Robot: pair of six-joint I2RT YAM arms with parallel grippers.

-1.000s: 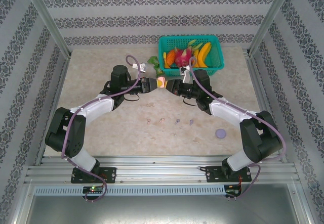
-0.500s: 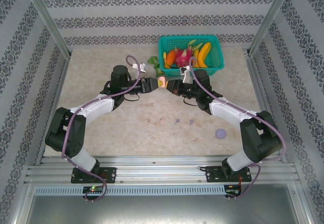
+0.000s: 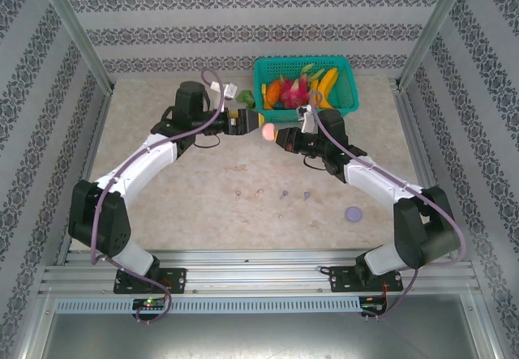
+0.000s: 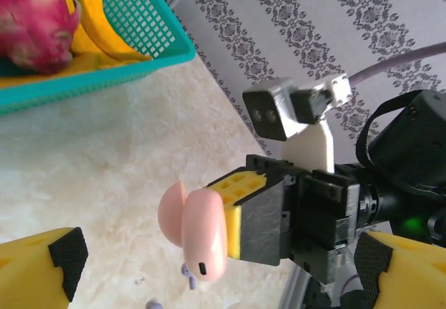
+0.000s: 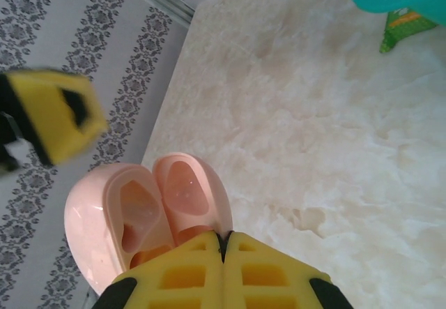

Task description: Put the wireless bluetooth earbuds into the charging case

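The pale pink charging case [image 3: 268, 131] hangs above the table, lid open. My right gripper [image 3: 280, 137] is shut on its rim. In the right wrist view the case [image 5: 150, 208] shows two empty wells above my closed gripper [image 5: 224, 245]. My left gripper [image 3: 250, 122] stands open just left of the case, not touching it. Its wrist view has the case [image 4: 202, 232] between its spread yellow fingers [image 4: 42, 270]. On the table lie two pink earbuds [image 3: 238, 194] [image 3: 258, 193] and two purple earbuds [image 3: 284, 194] [image 3: 306, 195]. One purple earbud [image 4: 188, 275] shows below the case.
A teal basket [image 3: 346, 104] of toy fruit stands at the back, right behind the grippers. A green packet [image 3: 245, 97] lies left of it. A round purple case [image 3: 353, 213] rests on the table at the right front.
My left gripper has opened, let go of the pink case and risen a little. The right gripper keeps the case and has shifted it slightly right.
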